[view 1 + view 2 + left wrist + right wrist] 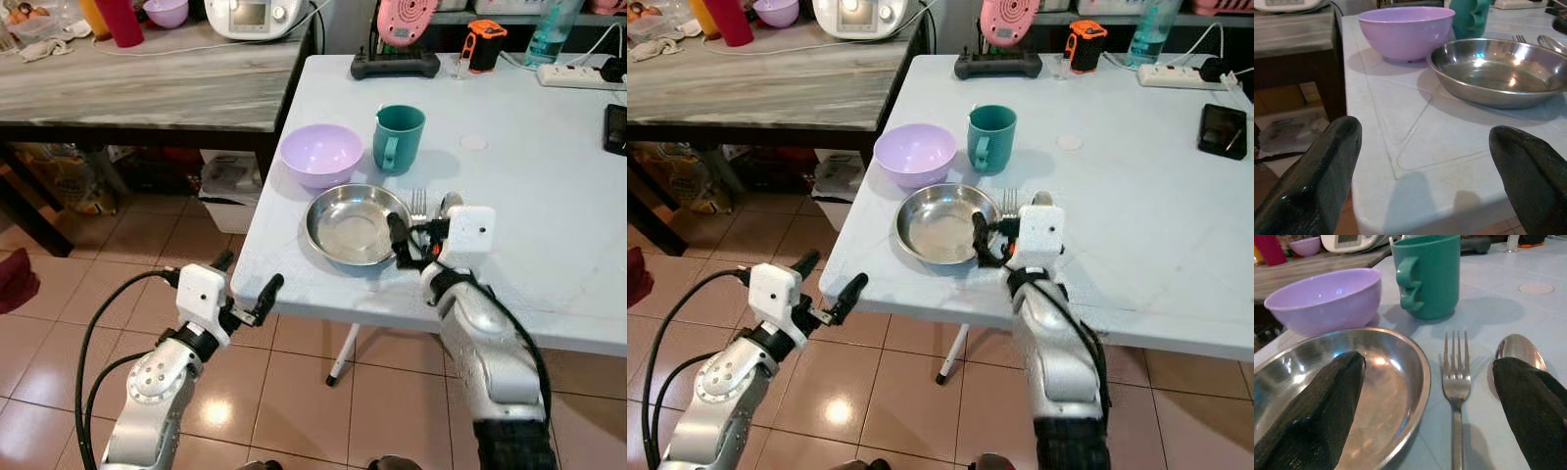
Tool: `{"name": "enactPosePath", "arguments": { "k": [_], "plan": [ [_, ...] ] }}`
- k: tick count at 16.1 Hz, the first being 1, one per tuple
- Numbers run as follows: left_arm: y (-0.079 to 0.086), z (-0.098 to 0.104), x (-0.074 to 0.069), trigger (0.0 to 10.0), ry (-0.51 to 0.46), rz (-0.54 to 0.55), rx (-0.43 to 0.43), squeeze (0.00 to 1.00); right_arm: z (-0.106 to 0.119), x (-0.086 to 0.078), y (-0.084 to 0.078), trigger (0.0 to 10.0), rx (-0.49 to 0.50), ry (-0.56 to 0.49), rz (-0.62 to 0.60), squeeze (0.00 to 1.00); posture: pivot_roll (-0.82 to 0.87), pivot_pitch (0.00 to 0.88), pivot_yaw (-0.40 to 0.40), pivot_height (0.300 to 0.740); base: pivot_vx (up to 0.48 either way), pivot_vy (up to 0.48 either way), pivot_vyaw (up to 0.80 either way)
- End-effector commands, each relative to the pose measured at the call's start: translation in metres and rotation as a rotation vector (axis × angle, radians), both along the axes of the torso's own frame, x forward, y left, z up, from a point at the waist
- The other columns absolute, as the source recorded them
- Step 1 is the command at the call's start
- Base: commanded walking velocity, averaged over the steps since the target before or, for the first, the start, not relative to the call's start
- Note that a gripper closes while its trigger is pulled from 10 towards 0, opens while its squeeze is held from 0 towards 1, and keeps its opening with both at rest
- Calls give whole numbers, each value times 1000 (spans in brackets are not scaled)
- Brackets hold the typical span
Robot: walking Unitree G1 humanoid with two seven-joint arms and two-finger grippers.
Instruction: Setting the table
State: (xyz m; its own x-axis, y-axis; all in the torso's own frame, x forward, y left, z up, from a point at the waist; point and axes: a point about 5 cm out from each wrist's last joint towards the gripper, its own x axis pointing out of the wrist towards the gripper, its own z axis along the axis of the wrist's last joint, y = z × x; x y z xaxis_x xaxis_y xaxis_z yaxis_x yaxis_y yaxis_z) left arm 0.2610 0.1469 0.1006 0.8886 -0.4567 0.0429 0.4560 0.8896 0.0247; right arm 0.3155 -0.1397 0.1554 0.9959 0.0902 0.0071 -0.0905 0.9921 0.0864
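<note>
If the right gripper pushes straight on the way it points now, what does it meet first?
Probably the teal mug, passing above the metal fork, which lies between the right gripper's open black fingers, one over the steel plate, one over the spoon. Beyond the fork stands the teal mug. Height above the table is unclear.

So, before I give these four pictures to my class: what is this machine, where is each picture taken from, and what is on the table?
It is a humanoid robot with two silver arms, each ending in two black fingers. The two wide pictures come from its head, looking down; the close ones come from cameras on each wrist. On the pale table lie a steel plate, a purple bowl, a green mug, a fork and a spoon. The right gripper is open over the fork, one finger above the plate, holding nothing. The left gripper hangs open by the table's edge, empty.
</note>
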Motion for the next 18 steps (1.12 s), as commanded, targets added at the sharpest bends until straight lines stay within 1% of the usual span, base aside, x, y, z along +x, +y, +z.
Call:
{"name": "enactPosePath", "arguments": {
  "k": [1,4,6,8,10,13,18],
  "plan": [
    [1,-1,-3,10000,-3,-11,14,0,1,5,2,10000,31,19,7,0,-182,147,80,740,0,0,0],
    [-5,0,-8,10000,-14,-103,19,0,6,20,5,10000,77,55,16,0,-177,148,78,740,0,0,0],
    [-3,0,-7,10000,-13,-98,23,0,6,26,7,10000,104,82,14,0,-175,150,77,740,0,0,0],
    [-2,0,-7,10000,-14,-97,23,0,5,31,12,10000,123,108,39,0,-173,151,81,740,0,0,0],
    [-4,0,-7,10000,-11,-107,17,0,3,34,13,10000,115,125,37,0,-173,153,82,740,0,0,0],
    [-6,-1,-9,10000,-6,-143,12,0,-2,37,21,10000,123,165,75,0,-174,155,84,740,0,0,0],
    [-5,-2,-8,10000,-11,-146,7,0,-16,38,33,10000,135,241,130,0,-168,155,81,740,0,0,0]
  ]
}}
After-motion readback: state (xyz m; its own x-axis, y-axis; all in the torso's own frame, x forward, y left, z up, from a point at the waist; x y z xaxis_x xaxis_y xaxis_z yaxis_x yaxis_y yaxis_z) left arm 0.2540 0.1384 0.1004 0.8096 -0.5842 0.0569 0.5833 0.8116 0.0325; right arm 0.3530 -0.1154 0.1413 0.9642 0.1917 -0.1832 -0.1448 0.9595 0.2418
